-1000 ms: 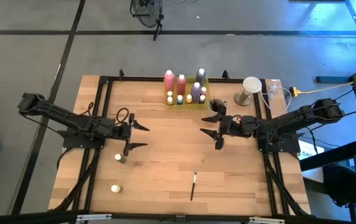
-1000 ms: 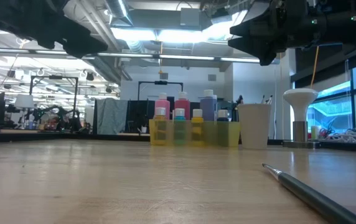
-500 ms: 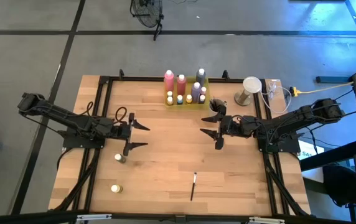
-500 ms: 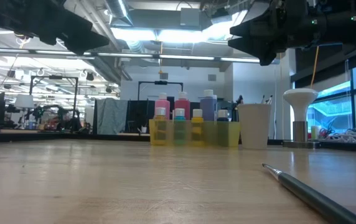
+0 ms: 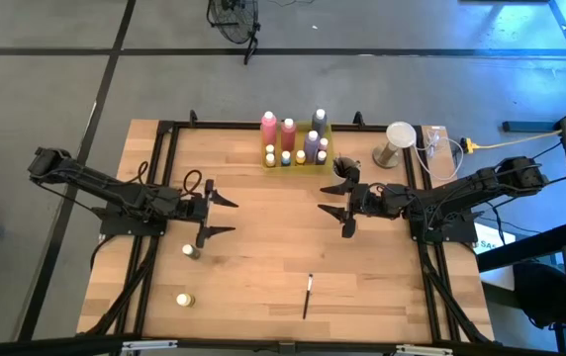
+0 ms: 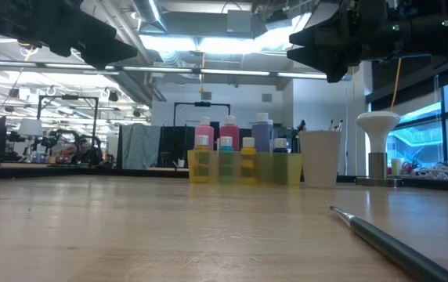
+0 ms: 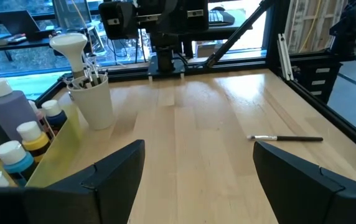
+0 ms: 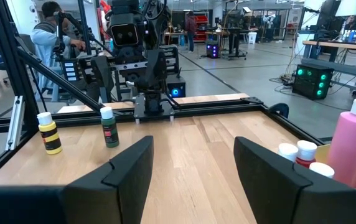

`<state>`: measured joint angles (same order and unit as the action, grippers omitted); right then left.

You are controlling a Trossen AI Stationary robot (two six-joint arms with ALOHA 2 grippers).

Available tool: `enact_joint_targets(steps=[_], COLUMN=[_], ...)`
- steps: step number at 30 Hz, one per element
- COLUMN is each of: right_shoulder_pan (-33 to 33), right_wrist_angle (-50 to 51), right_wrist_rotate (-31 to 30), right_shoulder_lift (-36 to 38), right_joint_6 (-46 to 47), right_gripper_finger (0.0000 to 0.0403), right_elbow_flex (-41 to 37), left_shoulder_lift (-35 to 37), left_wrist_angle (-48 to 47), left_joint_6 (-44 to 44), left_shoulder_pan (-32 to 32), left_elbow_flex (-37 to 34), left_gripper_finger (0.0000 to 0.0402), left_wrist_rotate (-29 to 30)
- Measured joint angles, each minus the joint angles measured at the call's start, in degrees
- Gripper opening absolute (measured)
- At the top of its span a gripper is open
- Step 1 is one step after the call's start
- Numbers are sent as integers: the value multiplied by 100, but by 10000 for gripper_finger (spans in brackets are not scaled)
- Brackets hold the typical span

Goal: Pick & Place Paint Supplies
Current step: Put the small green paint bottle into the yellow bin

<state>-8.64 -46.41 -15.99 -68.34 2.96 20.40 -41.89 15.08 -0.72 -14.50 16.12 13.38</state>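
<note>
Three supplies lie loose on the table (image 5: 263, 267) in the high view. A thin dark-handled paintbrush (image 5: 308, 295) lies alone at lower centre. A dark-bodied small bottle (image 5: 190, 251) stands left of centre, just below the left end effector (image 5: 219, 216), and a yellow small bottle (image 5: 183, 299) stands lower left, well apart from it. The other bottles already stand in the translucent yellow tray (image 5: 296, 161) at upper centre, with the grey-beige cup (image 5: 343, 166) just to its right.

Both arms hover above the table facing each other, left end effector at centre left, right end effector (image 5: 340, 210) at centre right. Each has its fingers spread with nothing between them.

The two loose bottles look light, rigid and upright, with pale caps narrower than the bodies. The likely best hold is across the round body, low enough that the bottle does not tip; smooth plastic may slip if pinched at the cap. The brush is stiff, very light and lies flat, so it probably needs a pinch across the handle near its middle, fingers reaching down to the wood. Its light tip looks soft, though that is hard to judge from here.
</note>
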Motion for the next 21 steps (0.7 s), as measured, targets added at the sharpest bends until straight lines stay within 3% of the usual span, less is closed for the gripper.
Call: enact_joint_targets(steps=[21], right_shoulder_pan=[-2], right_wrist_angle=[11], right_wrist_rotate=[-76], right_shoulder_lift=[0], right_joint_6=[-44], right_gripper_finger=[227], right_elbow_flex=[0], left_shoulder_lift=[0], left_wrist_angle=[15], left_joint_6=[-18], left_shoulder_pan=[-2], left_elbow_flex=[0], left_gripper_finger=[297], left_wrist_rotate=[-101])
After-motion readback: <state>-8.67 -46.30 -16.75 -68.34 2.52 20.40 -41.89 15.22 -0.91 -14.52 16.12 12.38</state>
